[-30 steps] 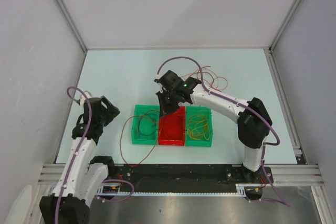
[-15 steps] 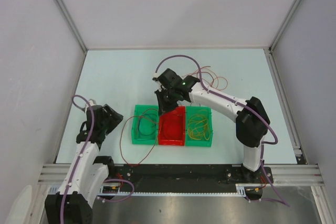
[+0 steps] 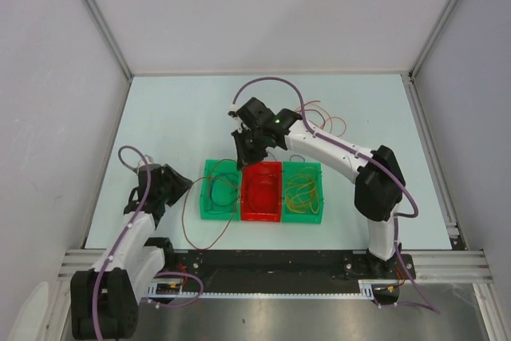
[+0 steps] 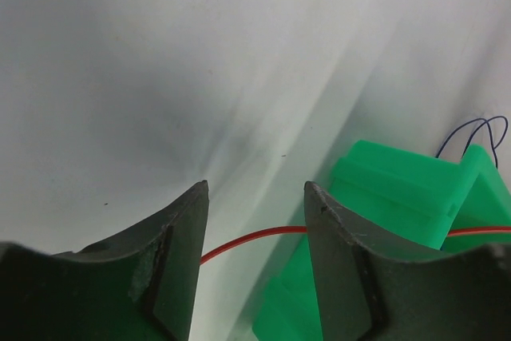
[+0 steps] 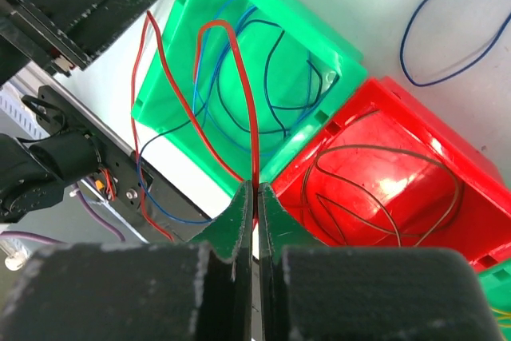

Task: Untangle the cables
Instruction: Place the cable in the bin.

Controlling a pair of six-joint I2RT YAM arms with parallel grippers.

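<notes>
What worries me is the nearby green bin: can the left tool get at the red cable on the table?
Probably yes. The left tool is open, and the red cable crosses the table right in front of its gap; the green bin sits off to one side, not blocking.

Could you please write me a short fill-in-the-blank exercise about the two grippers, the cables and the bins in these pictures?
1. The cable pinched by the right gripper is ___ in colour.
2. The left gripper holds nothing and is ___.
3. The yellow cables lie in a bin whose colour is ___.
Missing words: red; open; green.
</notes>
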